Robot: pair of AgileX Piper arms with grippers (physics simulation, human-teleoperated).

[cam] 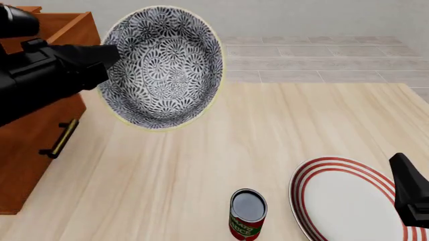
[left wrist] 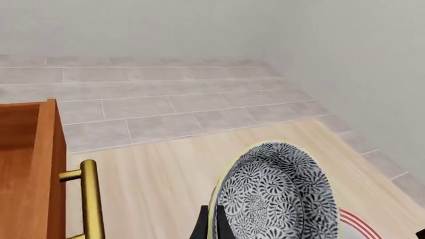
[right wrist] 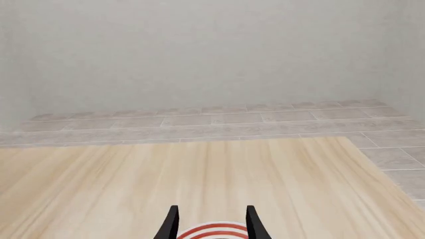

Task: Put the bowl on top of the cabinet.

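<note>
The bowl [cam: 164,65] with the grey-and-white floral pattern hangs in the air, tipped on its side with its opening facing the camera. My left gripper [cam: 110,63] is shut on its rim at the left. In the left wrist view the bowl [left wrist: 279,194] fills the near field, with a dark finger [left wrist: 201,226] against its edge. The reddish-brown cabinet [cam: 33,125] stands at the table's left, just left of the bowl; its corner [left wrist: 30,169] and a brass handle [left wrist: 89,199] show there too. My right gripper [right wrist: 211,222] is open and empty above the plate.
A white plate with red rings [cam: 348,201] lies at the front right under the right arm [cam: 410,198]. An opened tin can [cam: 247,213] stands at the front centre. Another brass handle [cam: 59,139] sticks out from the cabinet's front. Tiled floor lies beyond the table's far edge.
</note>
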